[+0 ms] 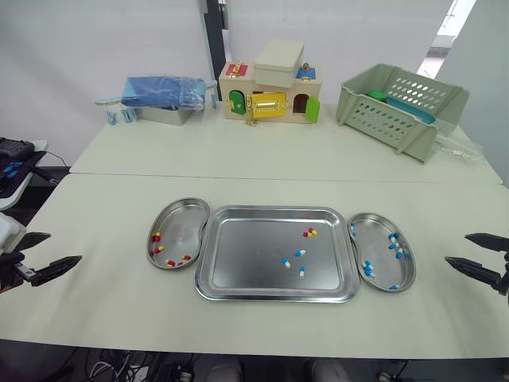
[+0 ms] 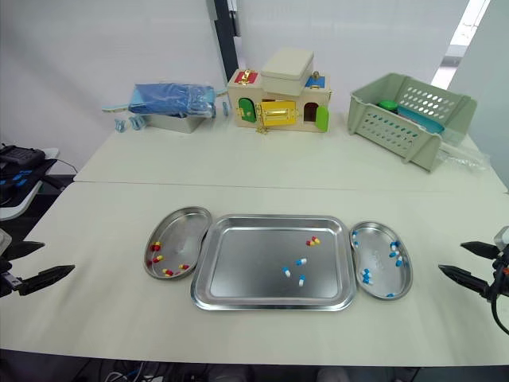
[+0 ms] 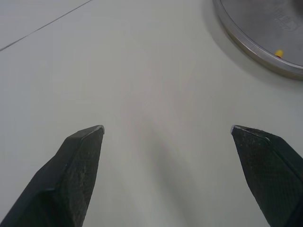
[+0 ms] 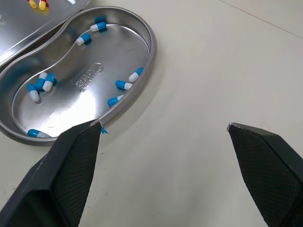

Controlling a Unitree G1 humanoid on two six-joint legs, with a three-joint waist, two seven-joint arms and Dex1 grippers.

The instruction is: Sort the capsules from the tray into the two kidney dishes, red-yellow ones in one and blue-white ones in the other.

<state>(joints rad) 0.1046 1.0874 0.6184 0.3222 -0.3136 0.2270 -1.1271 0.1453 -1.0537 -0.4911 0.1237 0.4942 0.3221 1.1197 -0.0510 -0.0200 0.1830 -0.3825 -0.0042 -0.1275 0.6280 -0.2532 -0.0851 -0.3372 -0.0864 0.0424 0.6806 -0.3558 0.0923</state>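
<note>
A steel tray (image 1: 238,255) lies in the middle of the table. It holds two red-yellow capsules (image 1: 309,232) and three blue-white capsules (image 1: 295,262). The left kidney dish (image 1: 184,220) holds several red-yellow capsules (image 1: 157,243). The right kidney dish (image 1: 380,259) (image 4: 90,82) holds several blue-white capsules (image 4: 124,85). My left gripper (image 1: 48,254) hovers open over bare table, well left of the left dish (image 3: 255,40). My right gripper (image 1: 479,255) is open and empty, to the right of the right dish.
At the back of the table stand a blue-wrapped metal box (image 1: 163,99), a toy house with coloured doors (image 1: 270,91) and a green plastic basket (image 1: 402,107). A seam (image 1: 286,178) crosses the table behind the tray.
</note>
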